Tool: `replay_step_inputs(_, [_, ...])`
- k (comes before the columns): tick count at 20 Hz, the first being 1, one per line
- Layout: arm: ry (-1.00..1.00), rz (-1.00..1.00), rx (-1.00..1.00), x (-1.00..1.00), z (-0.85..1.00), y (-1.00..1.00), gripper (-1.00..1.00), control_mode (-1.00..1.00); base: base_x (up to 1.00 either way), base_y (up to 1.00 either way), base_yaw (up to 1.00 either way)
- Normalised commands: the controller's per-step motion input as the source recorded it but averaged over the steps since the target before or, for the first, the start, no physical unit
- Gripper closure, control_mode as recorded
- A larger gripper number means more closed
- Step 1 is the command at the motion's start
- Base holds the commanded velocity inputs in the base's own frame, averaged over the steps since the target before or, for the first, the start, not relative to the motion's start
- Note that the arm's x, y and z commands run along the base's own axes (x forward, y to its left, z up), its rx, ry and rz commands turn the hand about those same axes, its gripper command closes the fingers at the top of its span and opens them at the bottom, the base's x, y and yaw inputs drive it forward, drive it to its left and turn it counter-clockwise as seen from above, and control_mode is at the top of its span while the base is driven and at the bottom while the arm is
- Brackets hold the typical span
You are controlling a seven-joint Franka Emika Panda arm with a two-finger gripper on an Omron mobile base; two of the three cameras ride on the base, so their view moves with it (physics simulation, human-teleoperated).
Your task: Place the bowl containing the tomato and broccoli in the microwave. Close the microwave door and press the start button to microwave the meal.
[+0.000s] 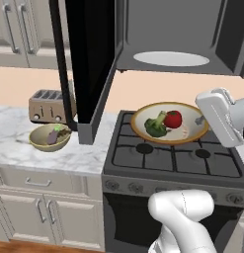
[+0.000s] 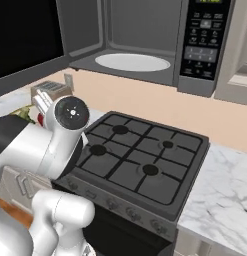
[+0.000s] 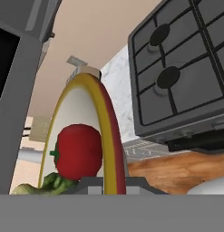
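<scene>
The bowl (image 1: 170, 142), wide and shallow with a tan-gold rim, hangs level above the stove's back burners. It holds the tomato (image 1: 173, 119) and the broccoli (image 1: 155, 126). My gripper (image 1: 205, 123) comes in from the right and is shut on the bowl's right rim. In the hand view the bowl (image 3: 81, 108) stands edge-on. Its rim is pinched in my gripper (image 3: 114, 186), with the tomato (image 3: 79, 149) and broccoli (image 3: 50, 185) inside. Above, the microwave (image 1: 173, 24) is open, with its white plate (image 1: 171, 59) bare. The microwave door (image 1: 89, 59) is swung out to the left.
The stove (image 1: 173, 158) lies below the bowl. On the marble counter (image 1: 15, 123) to its left stand a tan toaster (image 1: 48, 105) and a deeper bowl with a purple piece (image 1: 49, 137). The microwave's button panel (image 2: 202, 35) is on its right side.
</scene>
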Motion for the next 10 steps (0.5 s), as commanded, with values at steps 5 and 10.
replay_step_inputs(5, [0.0, 0.0, 0.0, 0.0, 0.0, 0.0, 1.0, 1.0, 0.33, -0.19, 0.17])
replay_step_inputs(10, [0.0, 0.0, 0.0, 0.14, 0.0, 0.0, 1.0, -1.0, 0.25, 0.0, 0.0])
